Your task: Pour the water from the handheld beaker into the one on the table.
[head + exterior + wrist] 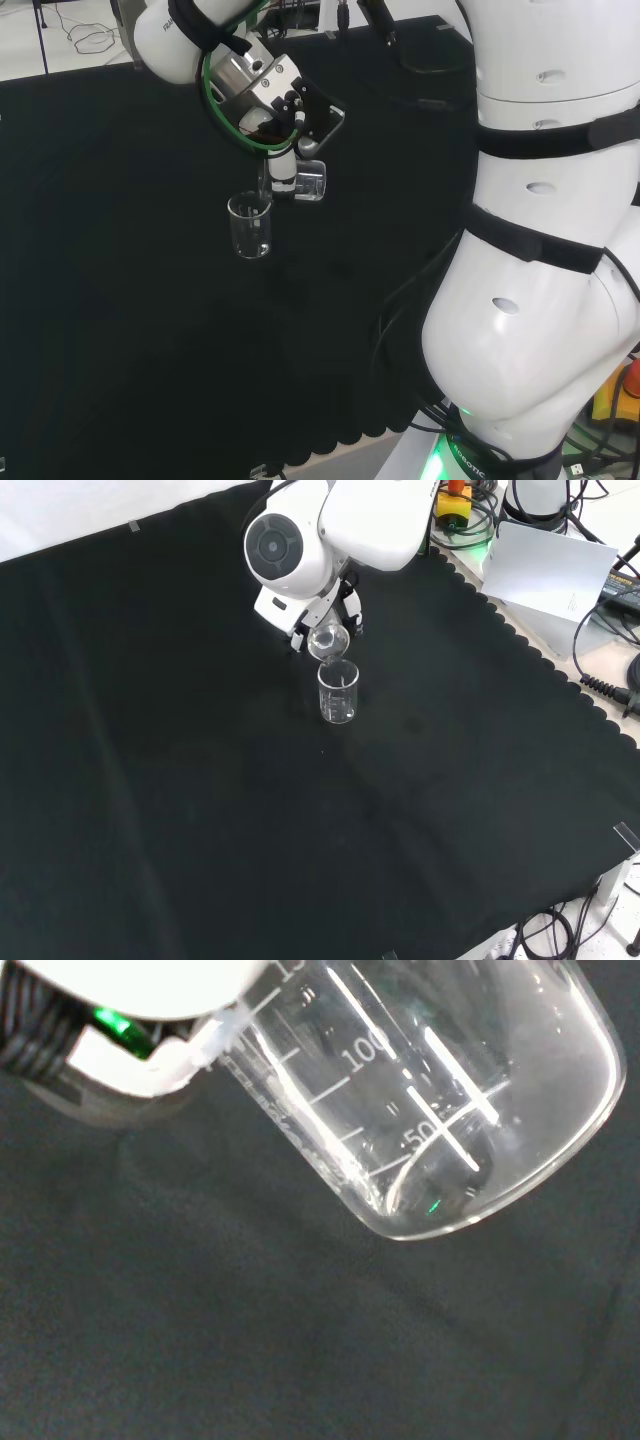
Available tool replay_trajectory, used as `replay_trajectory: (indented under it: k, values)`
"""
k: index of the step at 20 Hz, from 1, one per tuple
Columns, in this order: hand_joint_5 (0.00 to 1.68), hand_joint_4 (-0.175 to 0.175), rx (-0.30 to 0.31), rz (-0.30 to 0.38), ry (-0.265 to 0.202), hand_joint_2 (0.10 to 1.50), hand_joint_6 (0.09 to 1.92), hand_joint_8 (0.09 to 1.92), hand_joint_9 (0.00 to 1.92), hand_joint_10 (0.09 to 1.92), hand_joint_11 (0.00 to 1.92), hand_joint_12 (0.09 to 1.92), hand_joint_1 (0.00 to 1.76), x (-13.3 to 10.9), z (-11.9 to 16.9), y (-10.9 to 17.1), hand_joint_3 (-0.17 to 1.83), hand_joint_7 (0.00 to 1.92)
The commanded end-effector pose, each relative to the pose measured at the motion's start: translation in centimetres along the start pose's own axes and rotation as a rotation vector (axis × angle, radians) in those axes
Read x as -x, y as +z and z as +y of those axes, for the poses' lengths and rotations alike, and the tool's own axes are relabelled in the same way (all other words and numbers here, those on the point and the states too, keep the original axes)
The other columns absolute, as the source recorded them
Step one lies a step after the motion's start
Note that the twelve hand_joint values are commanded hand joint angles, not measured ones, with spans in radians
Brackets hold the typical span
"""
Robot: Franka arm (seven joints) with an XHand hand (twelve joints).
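My hand (283, 150) has its fingers grasping the clear glass beaker (309, 182), tipped over. In the head view, I see the upright clear beaker (250, 226) on the black-clothed tabletop (120, 300) at its 8 o'clock.

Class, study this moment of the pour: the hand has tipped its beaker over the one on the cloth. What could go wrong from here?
1. The tipped beaker in the hand has its lip right at the rim of the standing beaker; a small drift could send water onto the black cloth.
2. The glass rims look very close in the front view; a knock might tip the standing beaker, which nothing braces.
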State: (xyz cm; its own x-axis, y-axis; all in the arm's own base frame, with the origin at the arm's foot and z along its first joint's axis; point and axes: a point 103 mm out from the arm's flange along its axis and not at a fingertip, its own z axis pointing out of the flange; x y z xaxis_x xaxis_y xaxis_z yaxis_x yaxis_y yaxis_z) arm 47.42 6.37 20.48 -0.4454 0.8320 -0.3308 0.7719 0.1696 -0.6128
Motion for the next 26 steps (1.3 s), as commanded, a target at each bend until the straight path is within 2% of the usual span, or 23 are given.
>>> replay_trajectory:
  k: [1,26]
  values:
    - [1.22,0.090,-0.009,-0.015,0.008,0.65,0.79,0.47,1.60,0.09,1.20,0.87,1.14,0.1,-0.3,-0.2,0.72,1.51]
    - [1.22,0.096,-0.061,-0.096,0.002,0.65,0.80,0.46,1.60,0.09,1.20,0.87,1.14,-2.1,0.0,-2.4,0.72,1.51]
